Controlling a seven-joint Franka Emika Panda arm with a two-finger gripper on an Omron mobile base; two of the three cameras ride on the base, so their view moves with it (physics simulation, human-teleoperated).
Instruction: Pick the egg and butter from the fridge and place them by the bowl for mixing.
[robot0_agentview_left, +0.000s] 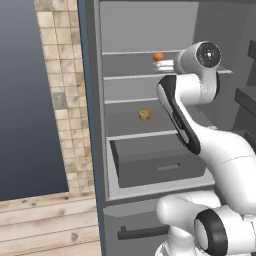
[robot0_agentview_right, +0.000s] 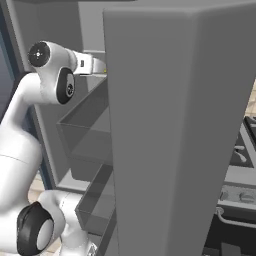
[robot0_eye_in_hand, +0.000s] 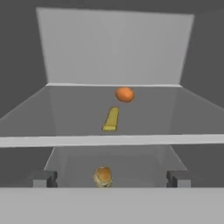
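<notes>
The fridge (robot0_agentview_left: 95, 115) stands open in front of me. On its upper shelf lies the egg (robot0_eye_in_hand: 124, 94), a small orange oval, also seen as the egg (robot0_agentview_left: 158, 56) from the left base. The butter (robot0_eye_in_hand: 111, 119), a thin yellow stick, lies on the same shelf just in front of the egg. My gripper (robot0_eye_in_hand: 111, 179) is open and empty, with its dark fingertips (robot0_eye_in_hand: 43, 178) wide apart. It is level with the shelf's front edge, short of the butter. The bowl is out of view.
A tan lumpy round item (robot0_agentview_left: 145, 114) sits on the shelf below. A grey drawer (robot0_agentview_left: 155, 162) lies under that. The open fridge door (robot0_agentview_right: 170, 125) with its door bins (robot0_agentview_right: 82, 130) stands close on the right of the arm. A tiled wall (robot0_agentview_left: 62, 75) is left of the fridge.
</notes>
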